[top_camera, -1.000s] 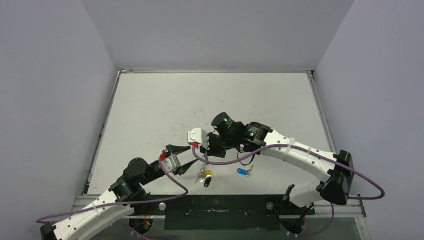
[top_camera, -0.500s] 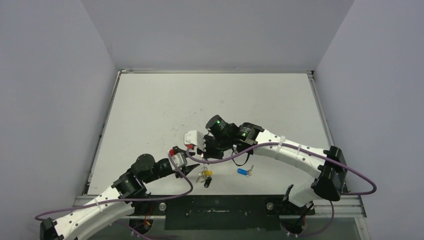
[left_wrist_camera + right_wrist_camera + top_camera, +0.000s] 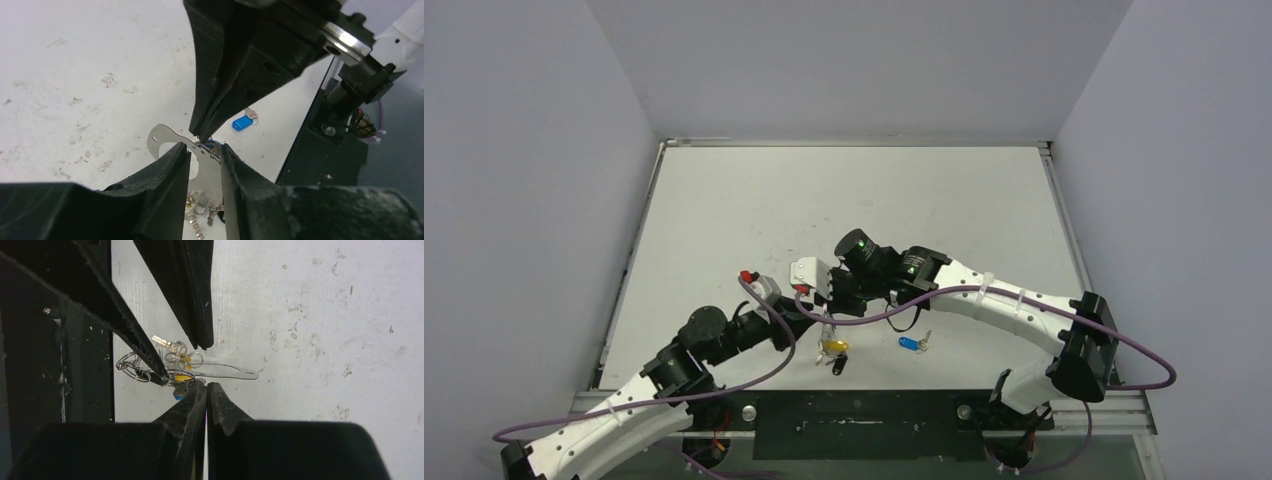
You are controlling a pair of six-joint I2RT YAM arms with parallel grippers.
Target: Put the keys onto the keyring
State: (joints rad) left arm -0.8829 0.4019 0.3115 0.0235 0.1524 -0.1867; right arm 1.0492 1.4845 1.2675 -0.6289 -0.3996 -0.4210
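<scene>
My right gripper (image 3: pixel 828 305) (image 3: pixel 206 384) is shut; a blue key head (image 3: pixel 177 394) shows at its tips. In the left wrist view its fingertips (image 3: pixel 199 135) point down at a flat silvery plate (image 3: pixel 170 140). My left gripper (image 3: pixel 812 322) (image 3: pixel 205 146) stands with a narrow gap, its fingers either side of that plate. In the right wrist view the left gripper (image 3: pixel 184 364) straddles a bunch of keys (image 3: pixel 172 347), a yellow head (image 3: pixel 182 377) and the wire keyring (image 3: pixel 127 367). A yellow key (image 3: pixel 833 346) and a black key (image 3: pixel 839 365) lie below. I cannot tell whether the left fingers clamp anything.
A blue-tagged key (image 3: pixel 909 343) (image 3: pixel 242 122) lies alone to the right of the bunch. The black mounting rail (image 3: pixel 864 412) runs along the table's near edge, close to the keys. Purple cables (image 3: pixel 864 318) loop over both wrists.
My left gripper has turned, and its fingers have narrowed. The right gripper shifted slightly left, then held still.
</scene>
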